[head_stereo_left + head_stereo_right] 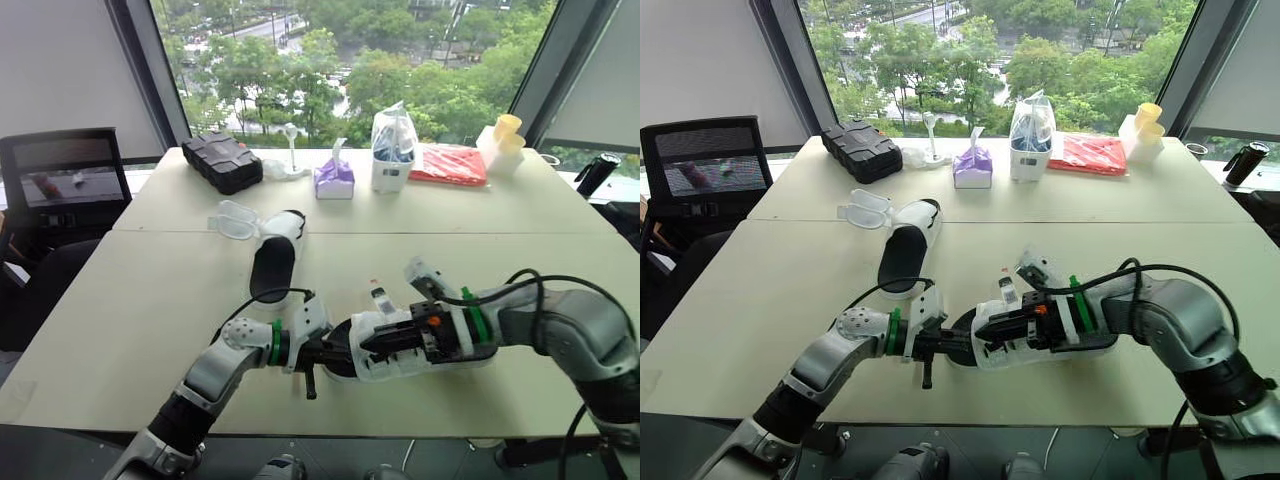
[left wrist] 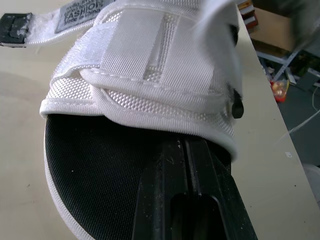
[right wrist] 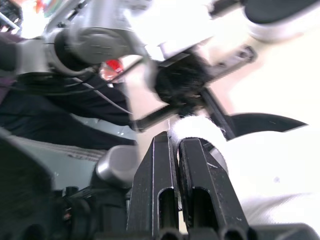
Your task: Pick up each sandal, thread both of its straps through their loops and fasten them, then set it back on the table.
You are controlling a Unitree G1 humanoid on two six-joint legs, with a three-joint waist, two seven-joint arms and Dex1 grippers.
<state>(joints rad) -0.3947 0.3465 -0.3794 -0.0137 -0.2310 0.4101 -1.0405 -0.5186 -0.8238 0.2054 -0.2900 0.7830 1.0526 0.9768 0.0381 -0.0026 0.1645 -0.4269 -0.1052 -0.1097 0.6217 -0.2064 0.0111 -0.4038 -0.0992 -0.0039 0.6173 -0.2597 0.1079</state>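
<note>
Sandal: the near one [image 2: 150, 100] sits at the near edge of the table [image 1: 150, 330], between the two grippers, with a white upper over a black footbed [image 2: 90, 170].
Left gripper: it [image 1: 320, 357] comes in at the open end. Its fingers are pressed together and laid along the footbed, with the tips hidden under the upper's rim. Whether they nip anything I cannot tell. Its job looks to be pinning the sandal so it cannot slide.
Right gripper: it [image 3: 173, 137] reaches over the upper from the other side. Its fingers are closed on a white strap [image 3: 197, 131], and a sliver of it shows between them. It probably has this hold so it can feed the strap to its loop.
Loose strap: this one [image 2: 40, 27] lies flat on the table past the upper, with a black tip at its end, and looks unfastened.
Label: a grey patch [image 2: 82, 11] sewn on the loose strap reads "FASHION" in capitals. The line beneath it is too small to read.
Stage: by my judgement, the first sandal is mid-threading and neither sandal is finished.
Second sandal: it [image 1: 272, 265] stands on its sole further up the table, apart from both arms, and is likely waiting its turn. A clear plastic piece [image 1: 235, 218] lies just beside it.
Far edge: a black case [image 1: 222, 160], purple tissue pack [image 1: 334, 180], white tub [image 1: 393, 150], red packet [image 1: 448, 165] and yellow cups [image 1: 508, 135] line the window side, well apart from the work. No writing on them is legible.
</note>
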